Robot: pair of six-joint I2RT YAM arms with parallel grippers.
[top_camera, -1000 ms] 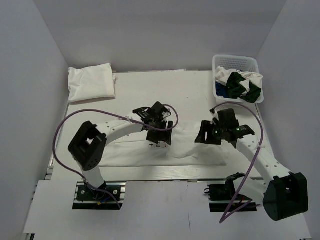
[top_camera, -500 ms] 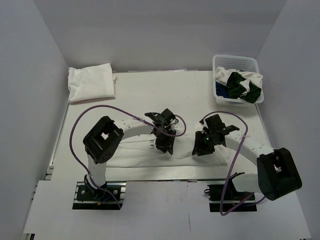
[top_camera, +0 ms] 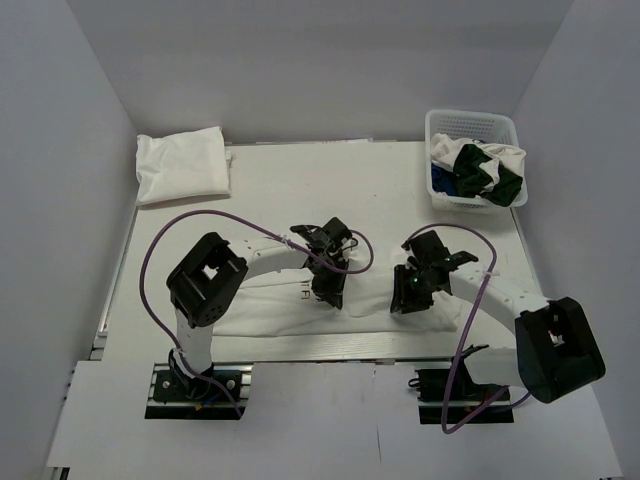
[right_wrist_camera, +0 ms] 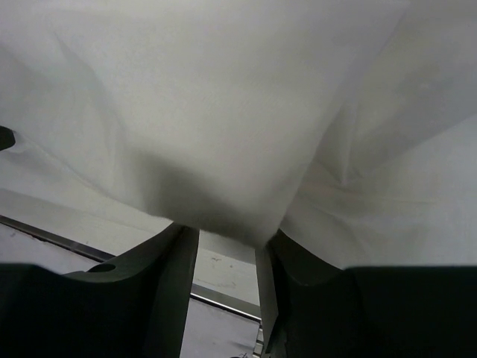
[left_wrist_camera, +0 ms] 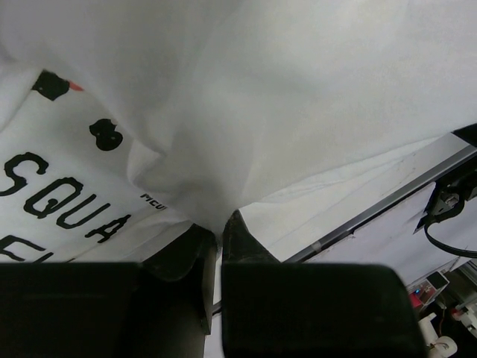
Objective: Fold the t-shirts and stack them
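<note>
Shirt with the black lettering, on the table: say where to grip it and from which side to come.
Probably best to pinch a raised ridge in the top layer of the shirt, beside the lettering, coming straight down from above. It lies flat and spread, so no edge stands up for jaws to close on; only gathered cloth does. The left gripper pinches such a ridge.

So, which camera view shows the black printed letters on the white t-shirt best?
The left wrist view: the letters are large and read "SQUA", beside the left gripper pinching the t-shirt. The top view shows them only as tiny dark marks; the right wrist view shows only plain white cloth.
</note>
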